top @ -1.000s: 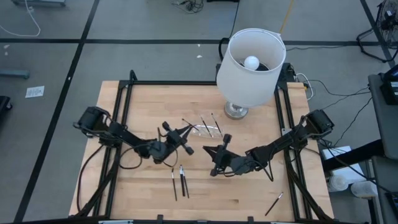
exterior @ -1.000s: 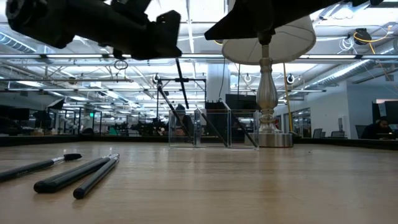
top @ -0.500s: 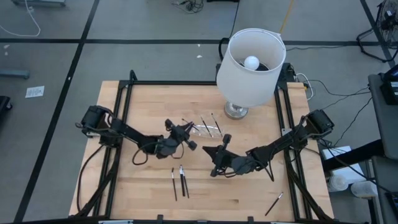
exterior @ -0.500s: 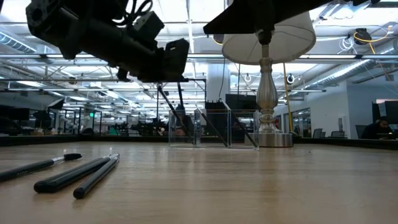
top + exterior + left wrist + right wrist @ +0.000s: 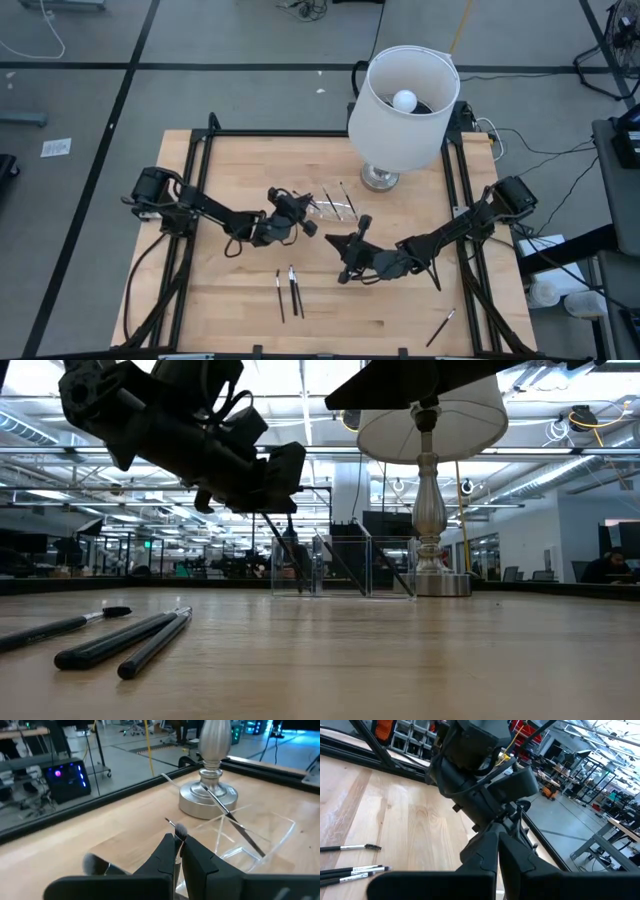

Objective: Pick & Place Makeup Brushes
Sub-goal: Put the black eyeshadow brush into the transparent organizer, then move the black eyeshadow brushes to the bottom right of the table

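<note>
My left gripper (image 5: 305,220) hovers left of the clear holder (image 5: 335,207), shut on a thin makeup brush whose pale tuft (image 5: 180,831) pokes past the fingertips. Other dark brushes lean in the holder (image 5: 235,820). Three brushes lie flat near the table's front (image 5: 288,292), also seen in the low view (image 5: 120,645). One more brush lies at the front right (image 5: 441,327). My right gripper (image 5: 335,245) hangs shut and holding nothing over the table's middle, pointing at my left gripper (image 5: 480,765). My left gripper pinches the thin brush between its two fingers, close to the tuft end (image 5: 179,833). That end stands out just beyond the fingertips, and the rest of the brush hangs below the fingers. The fingers lie nearly level, pointing toward the holder. The brush is lifted clear of the table.
A lamp with a white shade (image 5: 403,95) stands at the back right, its metal foot (image 5: 207,805) just behind the holder. Black rails (image 5: 200,170) run along the table's left, right and far sides. Bare wood lies in front of the lamp (image 5: 400,650).
My left gripper has moved toward the table's right and far side, closer to the clear holder, and sunk. It has rolled and tipped, but the brush still hangs below its fingers in the low view. The right gripper kept still.
</note>
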Controlling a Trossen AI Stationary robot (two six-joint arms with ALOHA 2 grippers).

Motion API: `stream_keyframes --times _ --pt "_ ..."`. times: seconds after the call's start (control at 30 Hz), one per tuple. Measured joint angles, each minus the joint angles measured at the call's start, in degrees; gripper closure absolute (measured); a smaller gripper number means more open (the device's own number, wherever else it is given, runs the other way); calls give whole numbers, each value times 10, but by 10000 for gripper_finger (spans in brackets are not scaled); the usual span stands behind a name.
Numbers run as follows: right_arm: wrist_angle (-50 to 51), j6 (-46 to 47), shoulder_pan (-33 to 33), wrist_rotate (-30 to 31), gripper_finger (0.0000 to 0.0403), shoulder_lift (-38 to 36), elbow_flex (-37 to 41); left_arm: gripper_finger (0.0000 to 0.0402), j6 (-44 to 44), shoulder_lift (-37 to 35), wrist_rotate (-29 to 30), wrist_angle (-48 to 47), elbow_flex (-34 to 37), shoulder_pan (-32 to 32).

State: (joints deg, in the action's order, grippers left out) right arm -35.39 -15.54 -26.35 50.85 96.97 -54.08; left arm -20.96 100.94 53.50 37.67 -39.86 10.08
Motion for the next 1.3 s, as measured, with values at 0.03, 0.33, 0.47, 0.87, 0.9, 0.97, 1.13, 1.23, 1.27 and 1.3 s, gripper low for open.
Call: stream_keyframes --times 0.03,0.33,0.47,0.87,0.9,0.97,1.13,1.23,1.27,1.3 --pt "0 0 0 0 402 0 0 388 -7 0 -1 -1 0 -1" --pt "-2 -1 0 -1 402 0 0 332 -68 4 -19 -41 3 0" --pt "-3 -5 1 -1 401 0 0 302 -54 -4 -27 -31 2 3" --pt "-4 3 1 -1 402 0 0 262 173 -145 30 -79 2 90" --pt "-4 9 0 -1 402 0 0 262 200 -168 60 -94 2 106" --pt "-4 17 0 -2 401 0 0 262 251 -218 112 -134 2 134" --pt "-5 50 0 -48 402 0 0 264 304 -363 102 -288 2 190" --pt "-6 88 4 -68 402 0 0 287 274 -430 29 -378 2 200" --pt "-5 96 7 -77 402 0 0 301 266 -445 11 -401 2 200" --pt "-5 103 9 -77 402 0 0 318 262 -456 -3 -418 3 201"
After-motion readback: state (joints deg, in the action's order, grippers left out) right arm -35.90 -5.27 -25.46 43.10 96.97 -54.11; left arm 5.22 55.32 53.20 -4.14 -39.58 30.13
